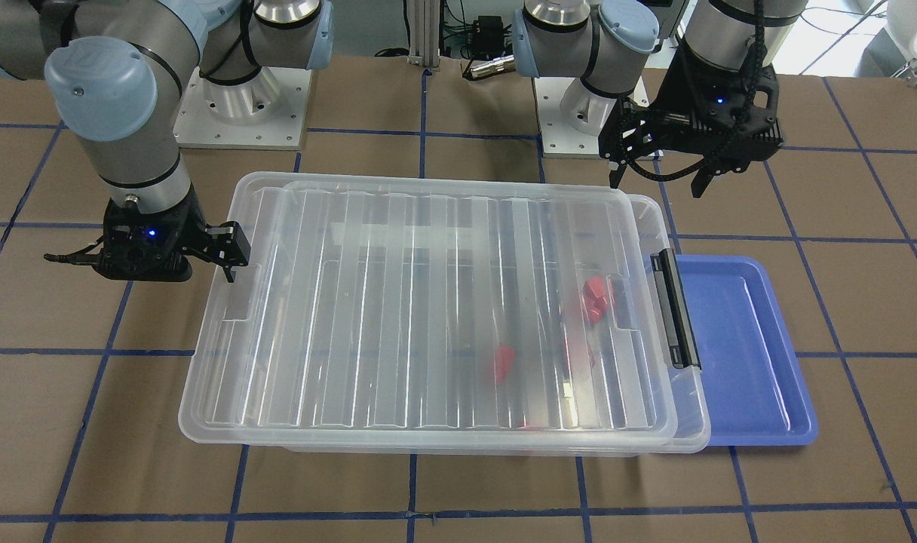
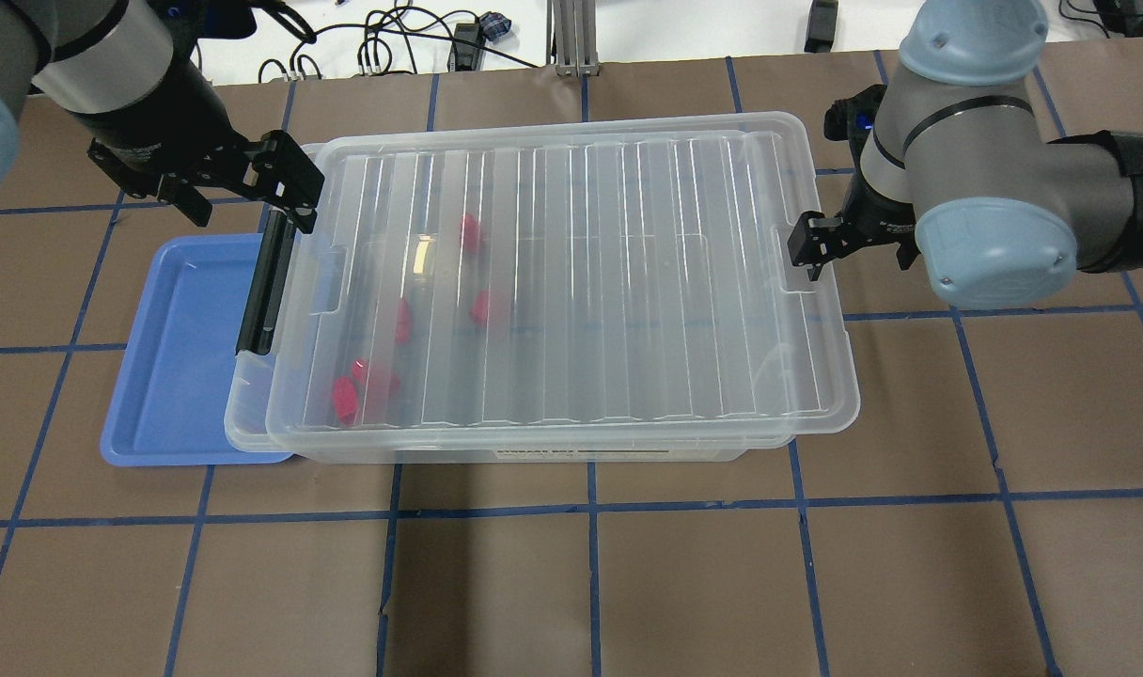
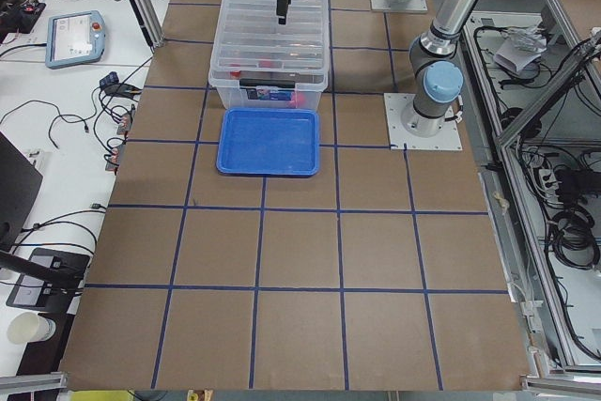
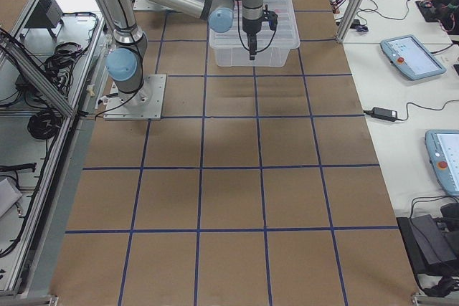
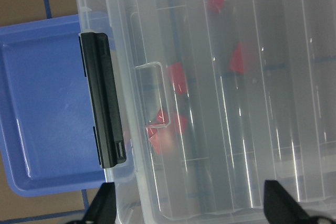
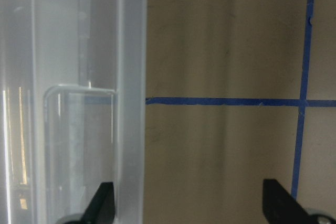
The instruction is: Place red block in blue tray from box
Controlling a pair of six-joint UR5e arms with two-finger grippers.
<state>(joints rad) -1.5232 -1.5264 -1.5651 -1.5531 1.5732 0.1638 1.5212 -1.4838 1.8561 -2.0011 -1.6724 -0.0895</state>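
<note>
**STATUS: LID ON BOX, BLOCKS INSIDE, BOTH GRIPPERS SPREAD**

Directions are clock positions in the overhead view, read from the centre of the box.

The box stands on the table. Its ribbed lid lies on top, offset toward 3 o'clock, so the base rim shows at 9 o'clock. The red blocks lie inside the box, in the half toward 9 o'clock (the lid blurs them; about five red shapes show, and an exact count cannot be given). The black latch handle sits at the 9 o'clock end. The blue tray lies on the table at 9 o'clock, with its nearest edge hidden under the box rim.

The left gripper hangs above the 10 o'clock corner, jaws spread wide, holding nothing. The right gripper is at the 3 o'clock end, jaws also spread wide and holding nothing. One of its fingertips is over the lid rim and the other is over the table.
</note>
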